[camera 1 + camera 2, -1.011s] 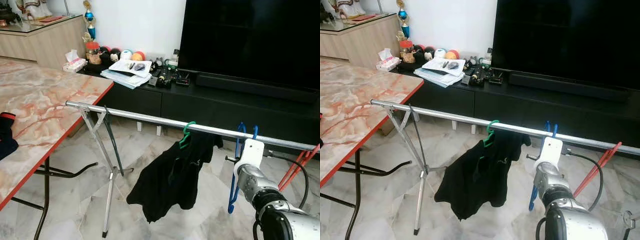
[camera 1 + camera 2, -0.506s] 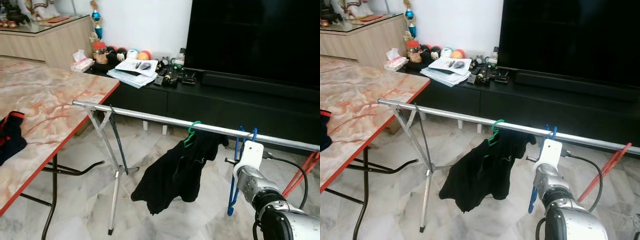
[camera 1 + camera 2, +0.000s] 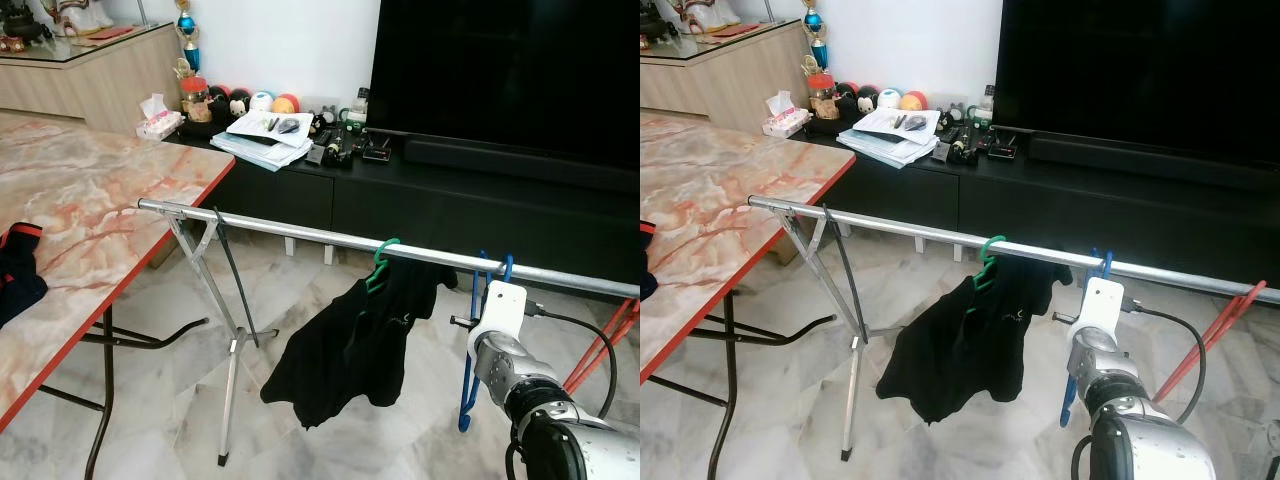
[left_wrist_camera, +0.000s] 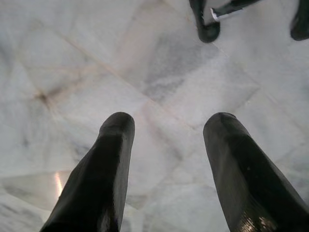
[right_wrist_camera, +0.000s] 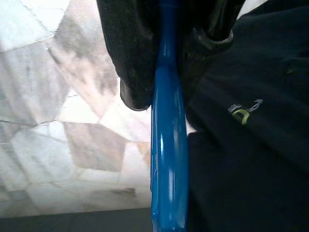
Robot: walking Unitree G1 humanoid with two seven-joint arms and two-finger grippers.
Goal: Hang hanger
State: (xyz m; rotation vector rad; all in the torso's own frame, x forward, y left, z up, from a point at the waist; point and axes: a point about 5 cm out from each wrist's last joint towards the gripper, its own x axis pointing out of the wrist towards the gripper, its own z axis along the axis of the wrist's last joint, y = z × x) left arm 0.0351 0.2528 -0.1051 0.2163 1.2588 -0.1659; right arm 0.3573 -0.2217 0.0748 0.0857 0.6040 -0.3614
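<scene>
Status: blue plastic hanger is hooked over the long silver metal rail of the drying rack, hook sitting on the rail just right of the black T-shirt on a green hanger; hanger body drops down beside the right arm's white wrist housing; so the hang looks essentially done.

Right gripper: in the right wrist view the 2 black fingers are clamped on the blue hanger bar, T-shirt fabric with a small green logo right behind it; release not yet made. What's left, as I read it: let go, back the arm off without dragging the hook off the rail.

Left gripper: is moving; left wrist view has the 2 fingers spread apart over white marble floor tiles, holding nothing.

View differences: head views give rail, hook seat and spacing to the T-shirt, plus a red hanger at the far right end, marble-top table with dark clothing on it, black TV console; they hide the fingers behind the wrist housing. Right wrist view gives the grip itself but not the rail or hook, so hook seating can't be confirmed from there.
</scene>
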